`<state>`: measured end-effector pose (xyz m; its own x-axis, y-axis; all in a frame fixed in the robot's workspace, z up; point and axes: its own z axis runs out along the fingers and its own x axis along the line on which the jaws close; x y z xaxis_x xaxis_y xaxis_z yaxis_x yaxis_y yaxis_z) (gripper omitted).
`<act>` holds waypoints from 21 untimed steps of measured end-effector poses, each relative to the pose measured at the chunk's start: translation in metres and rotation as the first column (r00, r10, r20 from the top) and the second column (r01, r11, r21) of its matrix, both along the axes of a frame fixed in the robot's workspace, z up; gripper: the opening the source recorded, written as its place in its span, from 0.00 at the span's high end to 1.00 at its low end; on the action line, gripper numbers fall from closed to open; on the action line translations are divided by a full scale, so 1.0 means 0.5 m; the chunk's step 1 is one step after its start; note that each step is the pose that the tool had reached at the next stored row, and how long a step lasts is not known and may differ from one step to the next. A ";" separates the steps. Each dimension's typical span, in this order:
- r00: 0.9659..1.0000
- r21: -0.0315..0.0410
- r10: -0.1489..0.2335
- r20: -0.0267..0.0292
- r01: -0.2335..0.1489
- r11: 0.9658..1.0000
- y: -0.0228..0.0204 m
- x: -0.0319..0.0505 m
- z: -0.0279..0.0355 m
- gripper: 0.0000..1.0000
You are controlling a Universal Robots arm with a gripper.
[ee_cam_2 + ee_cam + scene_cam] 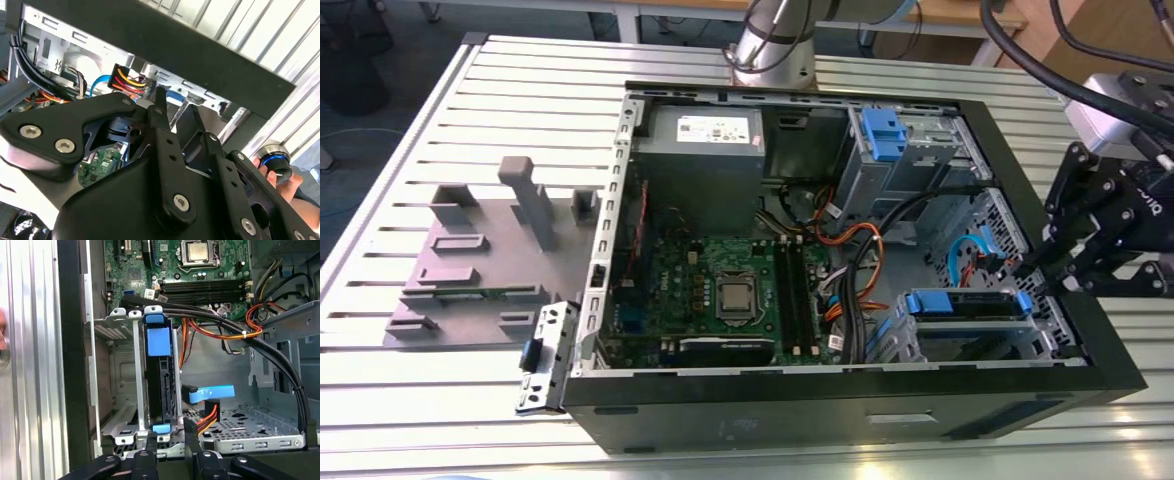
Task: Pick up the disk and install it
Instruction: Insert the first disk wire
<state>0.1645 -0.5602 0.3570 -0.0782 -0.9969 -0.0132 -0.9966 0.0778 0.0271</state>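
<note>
While the arm's base (771,45) stands at 12 o'clock in the exterior view, the gripper (1057,272) is held at 3 o'clock. It hangs just outside the case (854,405) wall and points almost straight down. The disk (970,303) is seated in the cage (961,340) at 4 o'clock of the case, with its blue frame showing. In the first wrist view the gripper (168,449) is aimed at the disk's near end. Its fingers (145,454) are only part open, and nothing is gripped between them. A person's hand (295,184) is seen in the second wrist view beyond the case.
</note>
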 end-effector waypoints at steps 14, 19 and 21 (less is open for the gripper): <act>0.999 -0.009 0.039 0.000 -0.039 0.999 0.0366 -0.003 -0.018 0.64; 1.000 -0.009 0.028 0.000 -0.028 1.000 0.0428 -0.002 -0.028 0.64; 1.000 -0.009 0.028 0.000 -0.028 1.000 0.0433 -0.002 -0.032 0.64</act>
<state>0.1634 -0.5386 0.3408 -0.0499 -0.9987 -0.0045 -0.9984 0.0498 0.0267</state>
